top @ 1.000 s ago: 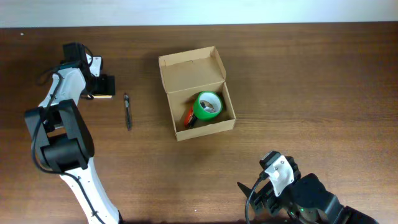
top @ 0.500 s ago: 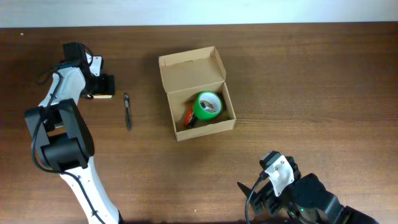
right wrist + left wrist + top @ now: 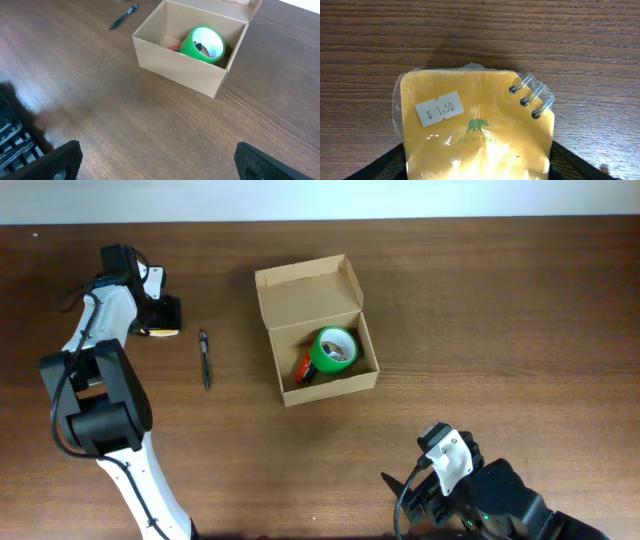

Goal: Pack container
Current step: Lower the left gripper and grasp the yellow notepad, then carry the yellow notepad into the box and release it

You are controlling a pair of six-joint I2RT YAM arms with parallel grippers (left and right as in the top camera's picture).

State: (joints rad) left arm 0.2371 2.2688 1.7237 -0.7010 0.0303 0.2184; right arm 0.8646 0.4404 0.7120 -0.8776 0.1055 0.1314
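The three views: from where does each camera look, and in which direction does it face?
Overhead: above the table, facing straight down; left arm and right arm show.
Left wrist: close over the table, facing down at a yellow notepad; its fingers flank it.
Right wrist: low, facing slantwise at the box; its fingers show at the bottom corners.
Shared: overhead and right wrist both show the box, green tape and pen.

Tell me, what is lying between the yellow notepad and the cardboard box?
A black pen lies there on the wood, touching neither the notepad nor the box. The overhead view shows it.
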